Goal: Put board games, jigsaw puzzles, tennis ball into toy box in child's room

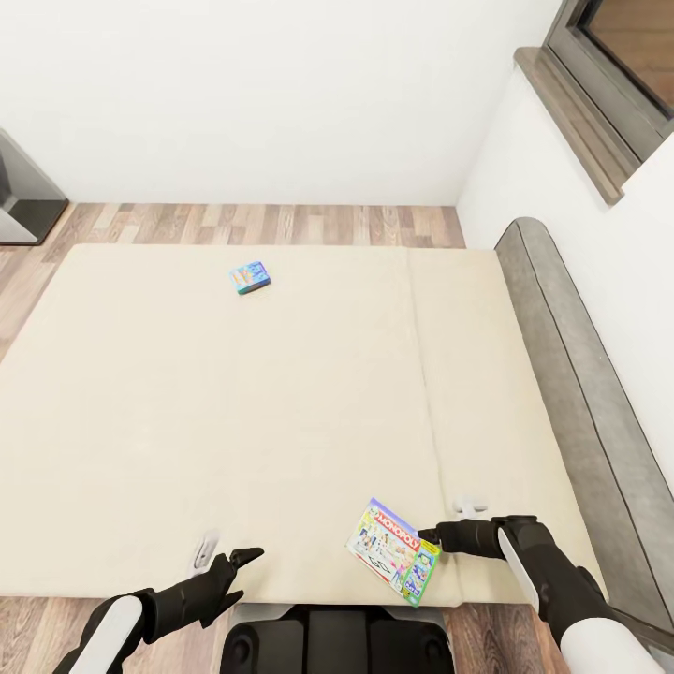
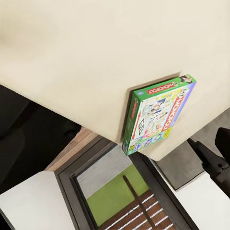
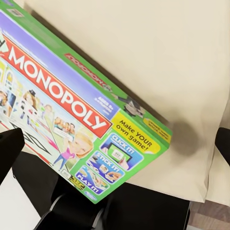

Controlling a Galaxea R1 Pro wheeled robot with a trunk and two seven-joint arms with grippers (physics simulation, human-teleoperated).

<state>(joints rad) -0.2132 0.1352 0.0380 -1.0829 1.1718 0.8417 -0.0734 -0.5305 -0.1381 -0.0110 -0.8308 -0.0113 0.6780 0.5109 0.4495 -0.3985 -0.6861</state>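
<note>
A Monopoly board game (image 1: 393, 550) with a green edge lies at the front edge of the bed (image 1: 187, 421), one corner hanging over the edge. My right gripper (image 1: 429, 539) is open at the box's right side. In the right wrist view the box (image 3: 81, 120) lies between the widely spread fingers (image 3: 8, 151). The left wrist view shows the same box (image 2: 158, 115) overhanging the mattress. My left gripper (image 1: 240, 573) is open and holds nothing, over the bed's front edge well left of the box. A small blue board game (image 1: 249, 277) lies far back on the mattress.
A grey padded headboard (image 1: 580, 393) runs along the bed's right side below a dark-framed window (image 1: 608, 84). Wood-plank floor (image 1: 262, 225) lies beyond the bed by the white wall. A dark cabinet corner (image 1: 23, 192) stands at the far left.
</note>
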